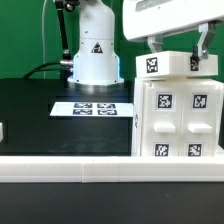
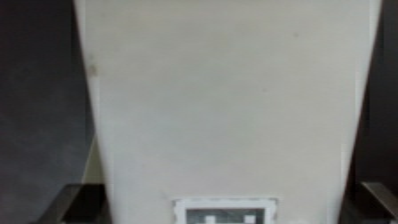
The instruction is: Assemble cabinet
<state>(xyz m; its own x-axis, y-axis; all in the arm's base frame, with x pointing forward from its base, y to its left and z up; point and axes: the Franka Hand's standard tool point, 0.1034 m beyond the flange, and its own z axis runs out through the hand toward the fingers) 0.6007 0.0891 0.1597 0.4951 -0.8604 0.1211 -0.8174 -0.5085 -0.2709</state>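
The gripper [image 1: 172, 50] hangs directly above the tall white plastic tagged cabinet body [image 1: 178, 110] standing upright at the exterior view's right, fingers closed on a small white tagged panel [image 1: 165, 65] atop it.

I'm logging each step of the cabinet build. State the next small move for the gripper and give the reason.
Probably a turn of the panel on the cabinet, then letting go. The gripper sits at the top of the white panel, directly over the upright cabinet body. In the wrist view the panel is held between the fingers; whether it is seated cannot be told.
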